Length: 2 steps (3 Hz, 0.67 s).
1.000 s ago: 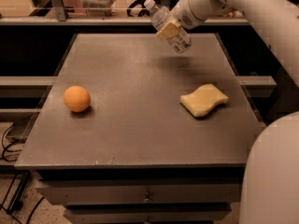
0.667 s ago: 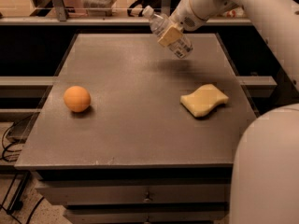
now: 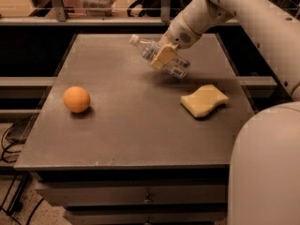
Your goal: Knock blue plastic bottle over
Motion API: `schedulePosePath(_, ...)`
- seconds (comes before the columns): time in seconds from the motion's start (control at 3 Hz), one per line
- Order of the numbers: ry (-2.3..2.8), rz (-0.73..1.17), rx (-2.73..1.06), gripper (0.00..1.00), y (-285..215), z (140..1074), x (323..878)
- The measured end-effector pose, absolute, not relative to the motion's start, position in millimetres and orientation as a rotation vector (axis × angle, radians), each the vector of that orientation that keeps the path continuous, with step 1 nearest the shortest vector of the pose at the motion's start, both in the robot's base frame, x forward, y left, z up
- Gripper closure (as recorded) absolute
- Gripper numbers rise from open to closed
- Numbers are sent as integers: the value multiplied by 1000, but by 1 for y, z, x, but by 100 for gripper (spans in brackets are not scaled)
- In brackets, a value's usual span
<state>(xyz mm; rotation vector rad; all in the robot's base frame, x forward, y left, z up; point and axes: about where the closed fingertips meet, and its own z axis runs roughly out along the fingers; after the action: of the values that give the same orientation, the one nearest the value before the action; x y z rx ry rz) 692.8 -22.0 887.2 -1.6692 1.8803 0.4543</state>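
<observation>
Lowered the gripper [image 3: 164, 56] since a second ago, from over the table's far edge to a spot nearer the camera and closer to the surface, carrying the blue plastic bottle [image 3: 149, 49] along. Tipped the bottle further on the way. Now opening around the bottle's middle. Cannot tell whether the bottle's base touches the table [image 3: 140, 139] or hangs just above it. Points the white cap [image 3: 134, 39] up and to the left, with the base down and to the right, well past halfway to lying flat.

Outward from there:
- Yellow sponge [image 3: 204, 100] near the base end, toward the right front.
- Orange ball [image 3: 76, 99] well apart on the left.
- White arm [image 3: 211, 11] reaching in from the upper right.

Risks, offered as judgement only:
- **Early release:** Could let go too high. Likely light, and round, so apt to bounce and then roll toward the far edge or off a side.
- **Landing upright:** Could come down base first and rock back to standing, leaving the job undone.
- **Slipping:** Could slide in the grasp, since smooth thin plastic gives under pressure, and fall at an unplanned angle.
- **Hitting the sponge:** Could nudge the sponge if swung right while descending.

Safest to bring the bottle down until its side rests on the table, away from the edges, then finish opening gently and withdraw upward without dragging it.
</observation>
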Motion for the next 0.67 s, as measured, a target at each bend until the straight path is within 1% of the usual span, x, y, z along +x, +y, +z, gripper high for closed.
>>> schedulePosePath(0.33, 1908, 630, -1621, 12, -9, 881, 667)
schedulePosePath(0.67, 1905, 640, -1623, 0, -5, 879, 667)
